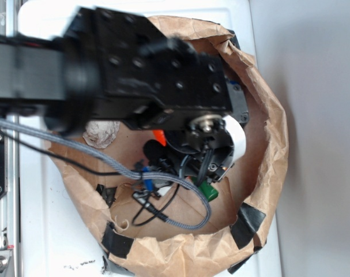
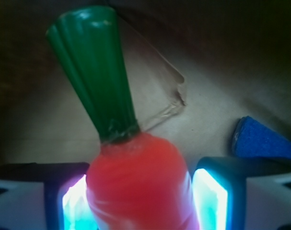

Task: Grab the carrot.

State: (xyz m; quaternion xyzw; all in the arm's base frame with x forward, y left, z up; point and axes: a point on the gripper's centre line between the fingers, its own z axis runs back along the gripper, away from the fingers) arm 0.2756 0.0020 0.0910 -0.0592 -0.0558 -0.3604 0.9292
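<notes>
— Two views: paper bag (image 1: 267, 115) on table (image 1: 42, 231), arm deep inside.
— Carrot (image 2: 138, 177) between fingers (image 2: 210, 196), squeezed from both sides, stem up; blue sponge (image 2: 262, 139) beside.
— Grasp probably made. Next: straight lift, clear of rim.

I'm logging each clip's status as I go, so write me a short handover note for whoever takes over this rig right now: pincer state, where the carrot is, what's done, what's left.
Pincer: closed around the carrot, one finger on each side of its orange body.
Carrot: between the fingers, green stem pointing away from the wrist camera. In the outside view only an orange bit and the green stem end show under the arm, inside the brown paper bag.
Nearby: blue sponge to the right on the bag floor, apart from the carrot.
Done: the grab looks made.
Left: probably just lift to confirm the hold; whether the carrot is off the floor cannot be told.
</notes>
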